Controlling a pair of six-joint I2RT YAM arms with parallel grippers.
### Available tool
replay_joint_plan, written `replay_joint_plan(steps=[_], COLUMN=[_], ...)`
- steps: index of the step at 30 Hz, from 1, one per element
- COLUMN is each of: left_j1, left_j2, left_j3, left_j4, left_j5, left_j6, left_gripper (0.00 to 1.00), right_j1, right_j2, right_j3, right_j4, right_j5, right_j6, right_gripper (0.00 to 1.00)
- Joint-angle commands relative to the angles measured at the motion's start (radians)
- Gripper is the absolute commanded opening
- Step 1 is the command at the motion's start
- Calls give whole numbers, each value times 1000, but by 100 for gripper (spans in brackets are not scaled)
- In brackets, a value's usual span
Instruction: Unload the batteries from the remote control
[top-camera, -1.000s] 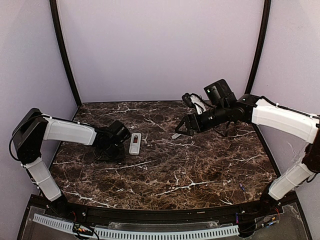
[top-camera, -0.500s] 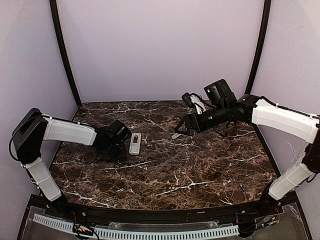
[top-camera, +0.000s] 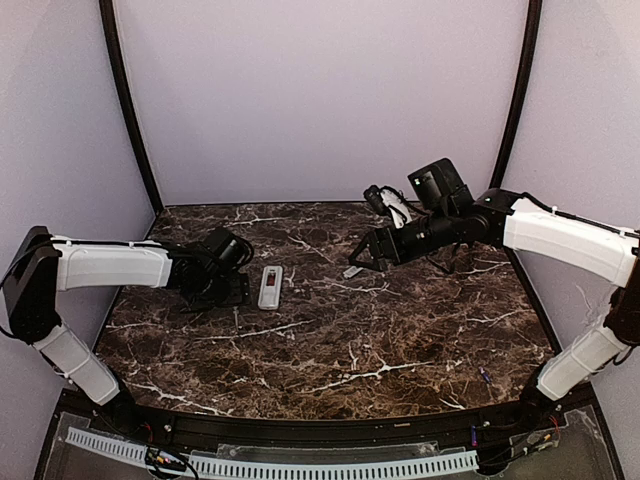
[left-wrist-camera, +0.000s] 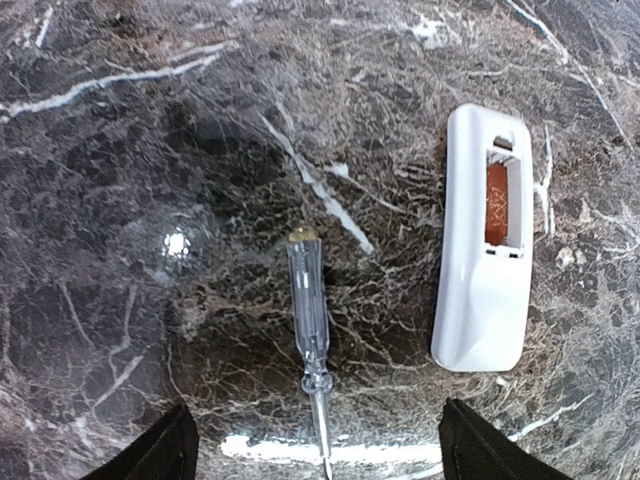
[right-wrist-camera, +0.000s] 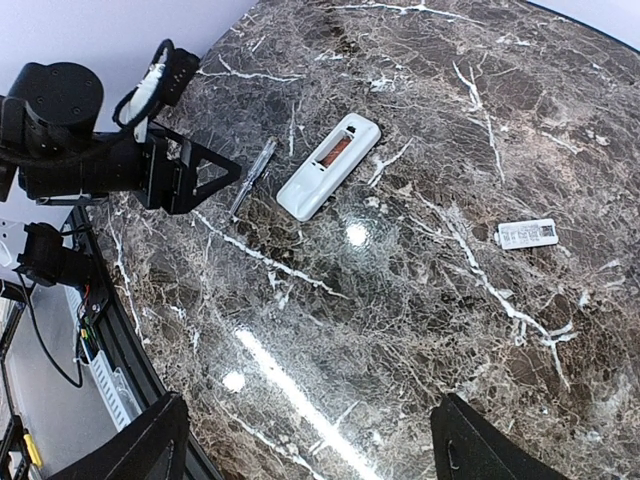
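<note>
The white remote control (left-wrist-camera: 483, 240) lies back-up on the marble table, its recess open, and a reddish battery (left-wrist-camera: 496, 203) shows inside it. A clear-handled screwdriver (left-wrist-camera: 310, 320) lies loose on the table left of the remote. My left gripper (left-wrist-camera: 320, 462) hovers open over the screwdriver, its fingers wide apart and touching nothing. In the top view the remote control (top-camera: 270, 287) sits just right of the left gripper (top-camera: 232, 290). My right gripper (top-camera: 362, 256) hangs open higher up toward the back right, holding nothing. The right wrist view takes in the remote control (right-wrist-camera: 328, 166) and battery (right-wrist-camera: 335, 150).
The small pale-grey cover piece (right-wrist-camera: 528, 233) lies flat on the table right of the remote, under my right arm in the top view (top-camera: 352, 271). Black frame posts and lilac walls enclose the table; a cable rail (top-camera: 270, 465) runs along the near edge.
My left gripper has opened from shut and drawn back to the left, leaving the screwdriver lying on the table. The right arm has stayed put.
</note>
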Motion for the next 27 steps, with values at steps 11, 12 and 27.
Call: replay_joint_plan(steps=[11, 12, 27], left_j1=[4, 5, 35], left_j2=[-152, -157, -361], left_j3=[-25, -33, -391], left_j4=[-61, -51, 662], left_j5=[-304, -345, -680], left_j6=[134, 146, 691], left_gripper=[98, 98, 91], right_j1=[-16, -17, -171], right_j2=[-31, -32, -86], right_j3=[-12, -13, -98], right_j4=[27, 26, 22], right_j5=[83, 94, 504], right_j6=[23, 22, 90], right_gripper=[98, 99, 98])
